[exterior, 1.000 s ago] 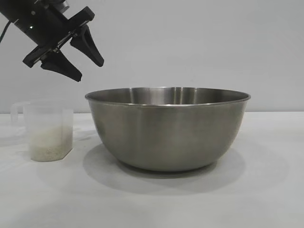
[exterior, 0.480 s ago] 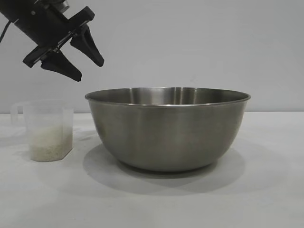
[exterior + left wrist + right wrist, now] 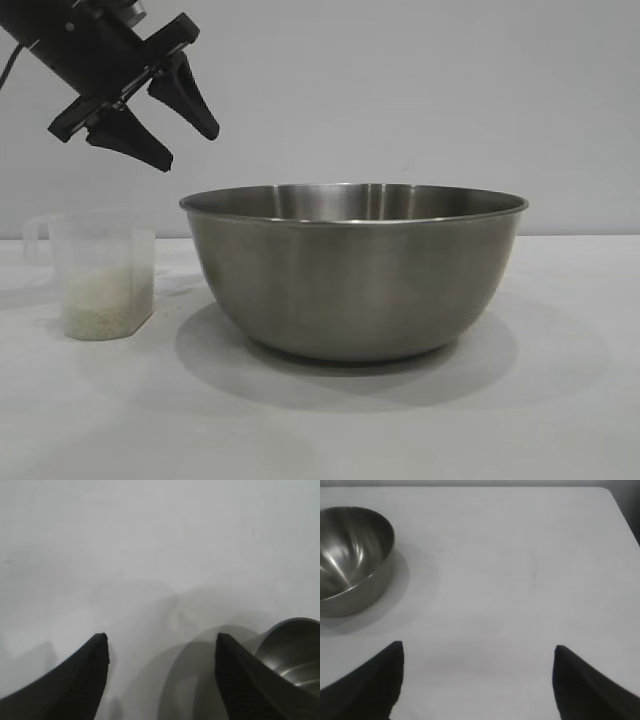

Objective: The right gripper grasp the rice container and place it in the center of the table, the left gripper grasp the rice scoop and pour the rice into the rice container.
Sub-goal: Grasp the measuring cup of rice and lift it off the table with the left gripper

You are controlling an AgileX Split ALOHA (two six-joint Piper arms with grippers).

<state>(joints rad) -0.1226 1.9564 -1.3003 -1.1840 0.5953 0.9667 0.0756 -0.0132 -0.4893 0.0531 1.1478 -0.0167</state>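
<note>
Bowl sitting mid-bench, the left claw is hanging released at the cup's one o'clock, needing to descend onto its handle; the right claw is idling released.

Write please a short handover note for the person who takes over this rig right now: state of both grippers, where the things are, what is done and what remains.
Left gripper: open, holding nothing, up in the air above the rice scoop.
Right gripper: open, holding nothing, over bare table, away from the rice container.
Rice container: upright in the middle of the table, seems empty.
Rice scoop: upright on the table to the left of the container, apart from it, rice still inside.
Done: container appears placed.
Left: grasp the scoop with the left gripper, pour the rice into the container.
</note>
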